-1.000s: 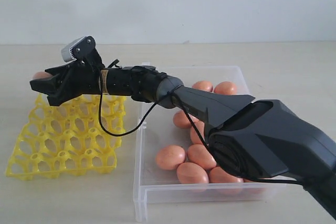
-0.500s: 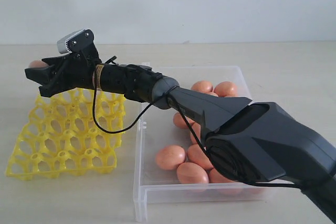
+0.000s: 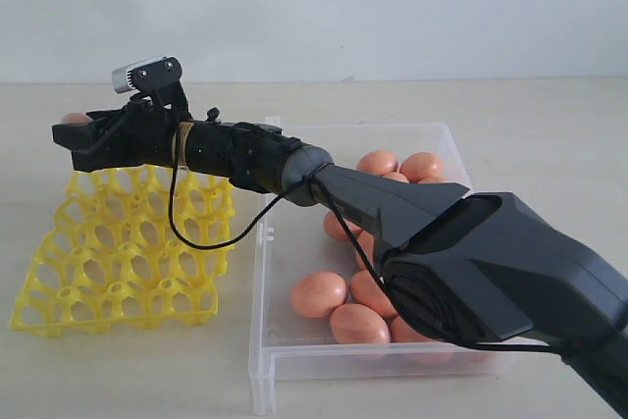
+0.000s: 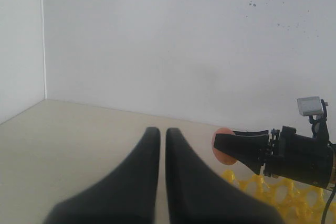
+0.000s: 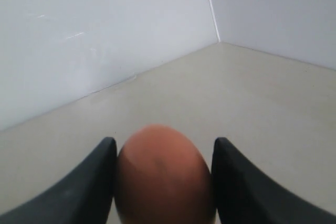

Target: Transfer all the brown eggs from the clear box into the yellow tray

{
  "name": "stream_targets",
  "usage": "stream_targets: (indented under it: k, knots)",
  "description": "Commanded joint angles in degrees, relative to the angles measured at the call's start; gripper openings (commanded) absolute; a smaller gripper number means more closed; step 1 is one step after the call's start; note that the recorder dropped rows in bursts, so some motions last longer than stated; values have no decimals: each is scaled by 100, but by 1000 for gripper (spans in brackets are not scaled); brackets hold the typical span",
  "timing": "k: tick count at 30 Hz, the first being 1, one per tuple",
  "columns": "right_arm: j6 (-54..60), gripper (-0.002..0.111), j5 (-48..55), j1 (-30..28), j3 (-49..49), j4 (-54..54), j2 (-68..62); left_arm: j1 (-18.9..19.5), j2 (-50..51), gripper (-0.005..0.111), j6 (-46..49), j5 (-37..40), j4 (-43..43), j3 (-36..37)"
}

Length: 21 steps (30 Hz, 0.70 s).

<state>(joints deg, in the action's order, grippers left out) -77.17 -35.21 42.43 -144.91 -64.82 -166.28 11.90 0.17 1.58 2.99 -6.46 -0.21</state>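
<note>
My right gripper [image 3: 71, 130] reaches across to the left and is shut on one brown egg [image 3: 73, 118], held level in the air above the far corner of the yellow tray [image 3: 118, 272]. In the right wrist view that egg [image 5: 163, 177] fills the gap between both fingers [image 5: 92, 182]. Several more brown eggs [image 3: 358, 323] lie in the clear box [image 3: 285, 365] on the right. My left gripper [image 4: 163, 132] is shut and empty, high over bare table; its view shows the held egg [image 4: 219, 151] and a tray corner [image 4: 273, 195]. The left arm is outside the exterior view.
The right arm's black links [image 3: 491, 262] stretch over the box and hide part of its floor. A loose black cable [image 3: 196, 237] hangs from the wrist above the tray's right side. Beige table [image 3: 118, 370] surrounds tray and box, with a white wall behind.
The right gripper has risen a little and levelled out from a downward tilt, still carrying the egg over the tray's far corner. The left gripper shows no change.
</note>
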Motion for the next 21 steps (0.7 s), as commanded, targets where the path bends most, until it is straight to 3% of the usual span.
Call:
stream_targets:
  k: [1, 21]
  knots:
    - [0, 0, 13, -6, -43, -19, 41, 8, -17, 4, -65, 3, -65, 21]
    - [113, 0, -134, -18, -43, -217, 41, 8, -17, 4, -65, -8, -65, 21]
